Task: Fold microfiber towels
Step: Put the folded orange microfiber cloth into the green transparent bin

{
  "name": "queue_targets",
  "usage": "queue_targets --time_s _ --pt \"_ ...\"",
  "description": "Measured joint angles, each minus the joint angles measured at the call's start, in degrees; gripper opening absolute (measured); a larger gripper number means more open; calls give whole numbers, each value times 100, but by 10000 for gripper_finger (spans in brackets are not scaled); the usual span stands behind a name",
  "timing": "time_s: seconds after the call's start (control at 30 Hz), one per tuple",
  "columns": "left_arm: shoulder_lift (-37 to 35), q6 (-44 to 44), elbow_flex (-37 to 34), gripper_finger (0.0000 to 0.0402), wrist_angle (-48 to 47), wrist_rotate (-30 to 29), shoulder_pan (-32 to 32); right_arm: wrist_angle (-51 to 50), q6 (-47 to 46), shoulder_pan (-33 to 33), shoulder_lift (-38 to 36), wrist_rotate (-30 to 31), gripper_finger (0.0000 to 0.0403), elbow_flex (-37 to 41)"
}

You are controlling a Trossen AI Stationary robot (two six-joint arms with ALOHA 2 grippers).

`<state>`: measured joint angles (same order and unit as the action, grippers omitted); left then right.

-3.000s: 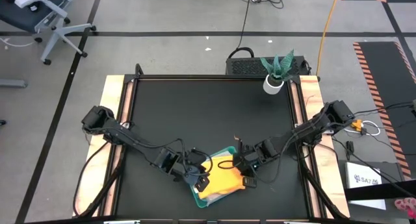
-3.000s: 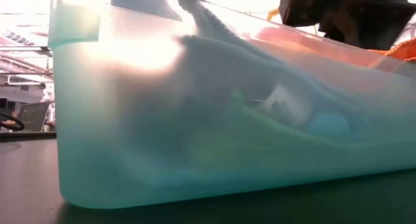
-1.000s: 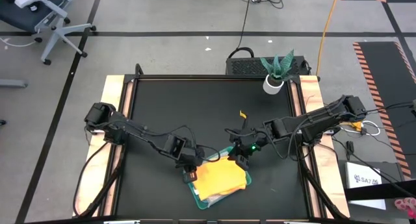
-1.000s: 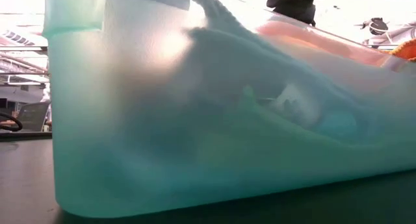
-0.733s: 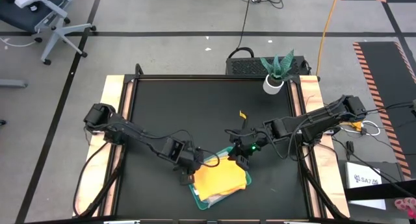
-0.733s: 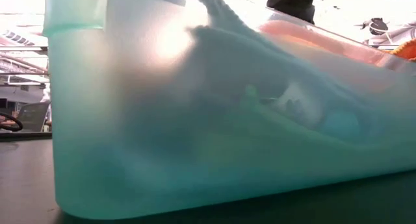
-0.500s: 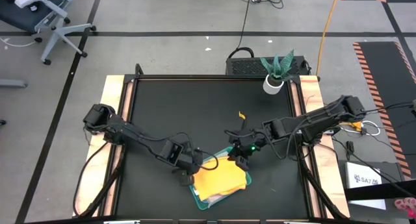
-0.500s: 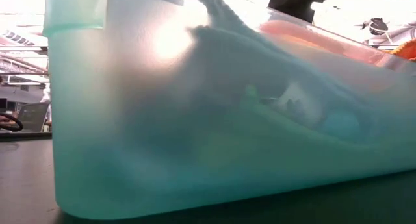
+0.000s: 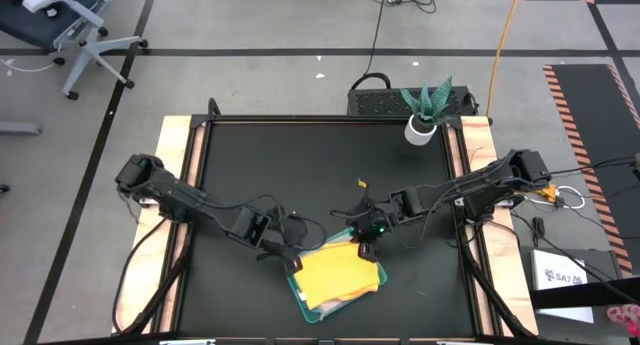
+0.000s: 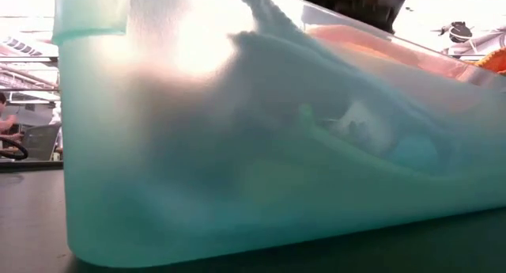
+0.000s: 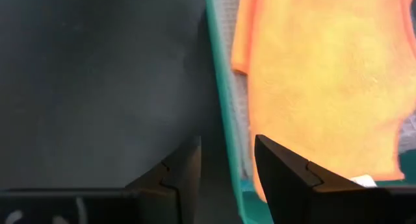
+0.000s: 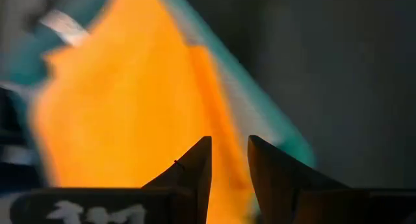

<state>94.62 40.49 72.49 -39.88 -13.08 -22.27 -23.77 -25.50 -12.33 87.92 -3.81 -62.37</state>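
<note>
A yellow-orange microfiber towel [image 9: 338, 277] lies flat on top of the pile in the teal tray [image 9: 298, 303] near the table's front edge. A pale cloth [image 11: 226, 29] shows under its edge. Through the tray's wall [image 10: 198, 186], the low view shows more towels heaped inside as dim shapes. My left gripper [image 9: 288, 257] hovers open over the tray's left rim [image 11: 218, 87], its fingers on either side of the rim line and holding nothing [image 11: 227, 146]. My right gripper [image 9: 365, 247] hangs open with a narrow gap above the towel's far corner [image 12: 229, 143].
A potted plant [image 9: 422, 125] stands at the table's far right corner. The black mat [image 9: 300, 165] stretches to the far side of the tray. The tray sits askew close to the front edge, and both arms slant in toward it from the sides.
My left gripper has drawn back toward the table's left and far side, off the towel to the tray's rim, turning a little. My right gripper has risen toward the towel's far corner and rolled. The towel and tray have stayed put.
</note>
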Motion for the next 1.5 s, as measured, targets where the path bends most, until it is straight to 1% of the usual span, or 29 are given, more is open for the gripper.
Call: queue_targets --time_s 0.1,0.23,0.3,0.43,0.53,0.67,0.77,0.83,0.93,1.0,1.1,1.27,1.33,1.43,1.5 --pt "69 74 2 145 31 -10 -85 -260 567 202 -2 239 93 0" --pt "65 223 2 145 72 -54 -124 -210 1258 505 -2 225 93 0" --pt "67 305 2 145 66 -106 -119 -120 1237 642 -2 195 93 0" --pt "67 374 2 145 72 -157 -141 -242 849 747 -2 -260 93 0" --pt "67 443 2 145 76 -174 -146 -559 738 570 -2 -638 93 0" --pt "67 470 2 145 74 -250 -150 -947 510 221 -2 -848 82 0" --pt "67 472 2 145 72 -251 -154 -942 543 -46 -2 -742 66 0" --pt "67 472 2 145 74 -269 -150 -845 561 -158 -2 -453 51 0" --pt "67 472 2 145 72 -351 -147 -725 563 -201 -2 -111 19 0" --pt "67 476 2 145 72 -354 -144 -692 569 -186 -2 -57 5 0" --pt "67 517 2 145 72 -354 -146 -692 605 -186 -2 -3 7 1" --pt "67 603 2 145 70 -354 -146 -657 674 -193 -10 399 1 46" --pt "67 621 2 145 70 -354 -146 -670 677 -212 -56 531 1 -47" --pt "67 623 2 145 68 -354 -146 -639 663 -284 -151 510 0 -258" --pt "67 618 2 145 70 -354 -146 -607 565 -357 -150 261 0 -345"
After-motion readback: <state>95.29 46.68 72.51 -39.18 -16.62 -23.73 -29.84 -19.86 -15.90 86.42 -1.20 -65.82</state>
